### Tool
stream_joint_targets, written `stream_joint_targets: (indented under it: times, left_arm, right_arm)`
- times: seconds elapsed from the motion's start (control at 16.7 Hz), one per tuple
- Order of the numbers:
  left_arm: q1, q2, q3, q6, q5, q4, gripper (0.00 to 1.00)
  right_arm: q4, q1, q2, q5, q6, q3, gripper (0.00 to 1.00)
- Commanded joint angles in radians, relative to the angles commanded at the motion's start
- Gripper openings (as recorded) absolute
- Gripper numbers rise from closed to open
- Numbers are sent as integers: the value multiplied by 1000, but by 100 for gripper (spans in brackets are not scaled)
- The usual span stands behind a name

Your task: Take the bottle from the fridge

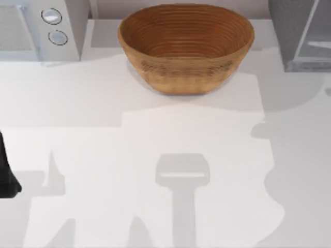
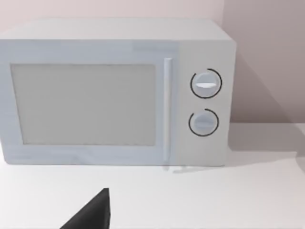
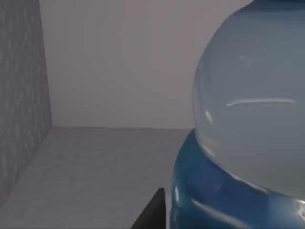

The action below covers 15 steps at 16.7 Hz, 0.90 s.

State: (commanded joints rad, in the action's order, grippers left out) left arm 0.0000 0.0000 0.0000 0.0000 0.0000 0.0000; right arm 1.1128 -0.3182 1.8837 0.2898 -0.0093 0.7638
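Inside the fridge [image 1: 302, 36] at the table's far right, the bottle [image 3: 252, 119] loomed just beside the right tool, whose opening could not be told; light, smooth, probably slippery, best gripped around its body.

Left arm [image 1: 7, 173] — matte black, smooth; a black wedge-shaped pincer finger [image 2: 90, 214].

One basket [image 1: 186, 46], one microwave [image 2: 114, 93] with two knobs, one fridge [image 1: 302, 33], one bottle [image 3: 248, 133].
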Motion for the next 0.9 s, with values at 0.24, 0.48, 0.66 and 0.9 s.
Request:
stream_joint_targets:
  times: [0.24,0.48,0.66,0.9]
  left_arm:
    - [0,0,0,0,0,0,100]
    - [0,0,0,0,0,0,100]
    - [0,0,0,0,0,0,100]
    - [0,0,0,0,0,0,100]
  right_arm:
    - [-33,9,-51,-8,-2,-23,0]
    - [-136,38,-230,-37,-5,-93,0]
    - [-250,69,-425,-68,-7,-171,0]
    - [-442,123,-746,-118,-4,-304,0]
